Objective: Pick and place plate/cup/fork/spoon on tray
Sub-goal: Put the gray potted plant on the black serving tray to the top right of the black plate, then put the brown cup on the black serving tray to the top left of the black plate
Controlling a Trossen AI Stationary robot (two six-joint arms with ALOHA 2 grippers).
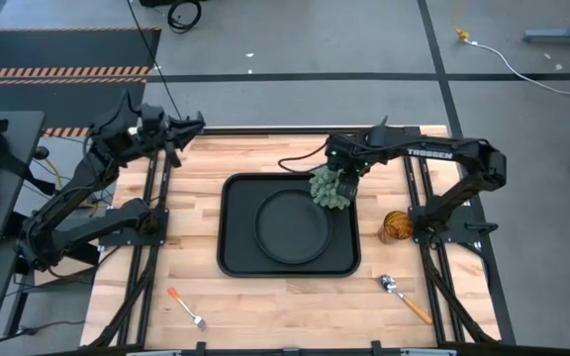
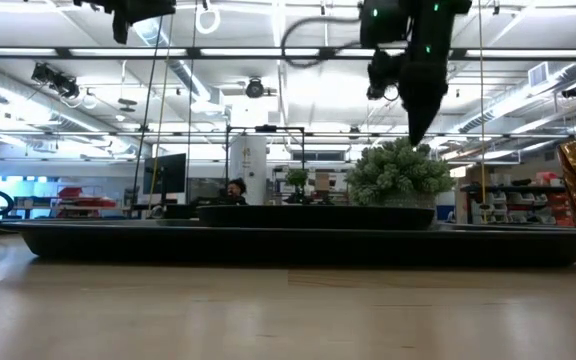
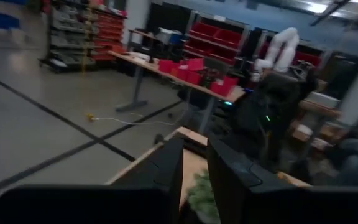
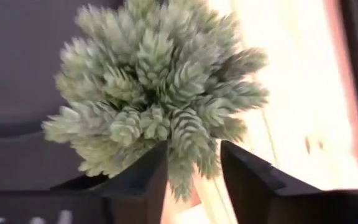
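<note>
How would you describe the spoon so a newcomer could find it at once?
Start at the large black rectangular tray mid-table and go to the bare wood off its front right corner. The small spoon lies there, below the amber-brown translucent cup; its shiny oval bowl distinguishes it from the tined orange-handled fork at front left.

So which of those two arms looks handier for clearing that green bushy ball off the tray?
The right one, probably. Its gripper hangs directly over the plant ball at the tray's far right corner, fingers open around its top. The left gripper waits at the table's far left edge, away from the tray.
</note>
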